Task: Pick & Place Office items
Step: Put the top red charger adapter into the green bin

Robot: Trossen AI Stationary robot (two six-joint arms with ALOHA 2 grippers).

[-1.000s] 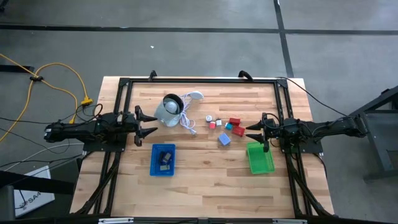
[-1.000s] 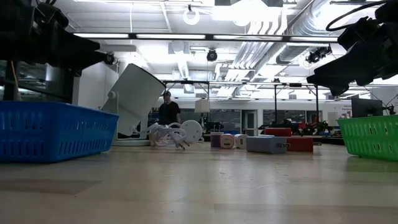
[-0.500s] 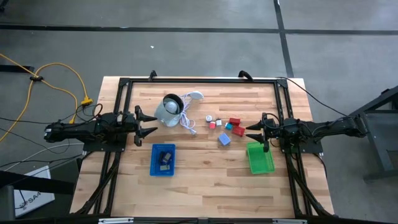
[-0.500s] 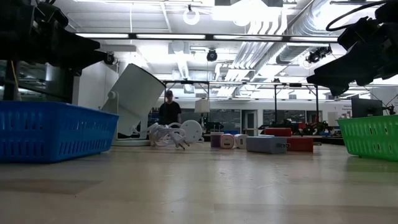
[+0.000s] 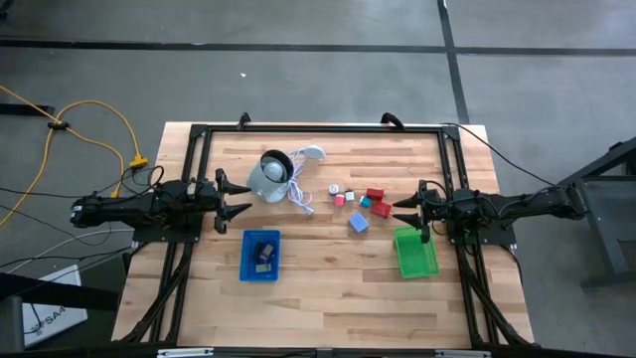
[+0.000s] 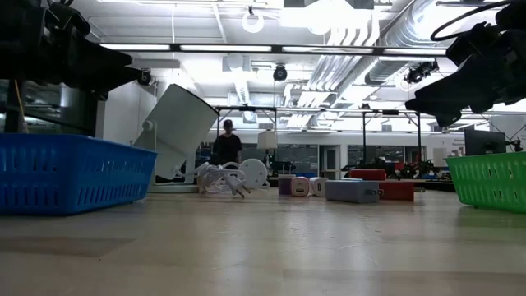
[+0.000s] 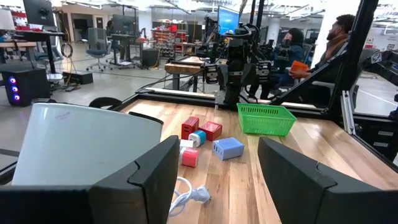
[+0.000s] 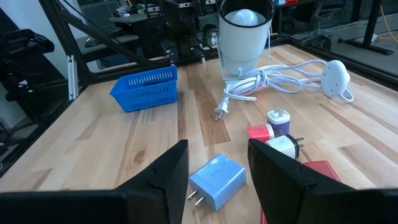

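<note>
Small blocks lie on the table between my arms: a pale-blue one (image 5: 358,223) (image 8: 217,180), red ones (image 5: 375,194) (image 7: 210,130), a teal one (image 5: 365,202), a pink one (image 5: 340,200) (image 7: 189,157) and white ones (image 5: 333,188). A dark clip-like piece (image 5: 263,249) rests inside the blue tray (image 5: 245,268). My left gripper (image 5: 234,199) (image 7: 217,174) hovers open near the table's left side, beside the grey-white round object (image 5: 268,177). My right gripper (image 5: 402,211) (image 8: 217,168) hovers open just right of the blocks, above the far end of the green tray (image 5: 414,261).
The round object's white cord and plug (image 5: 301,191) (image 8: 280,78) trail toward the blocks. The blue tray (image 6: 74,173) and green tray (image 6: 489,181) stand about midway between the front and back of the table. A black frame (image 5: 318,127) borders the tabletop. People stand in the room beyond.
</note>
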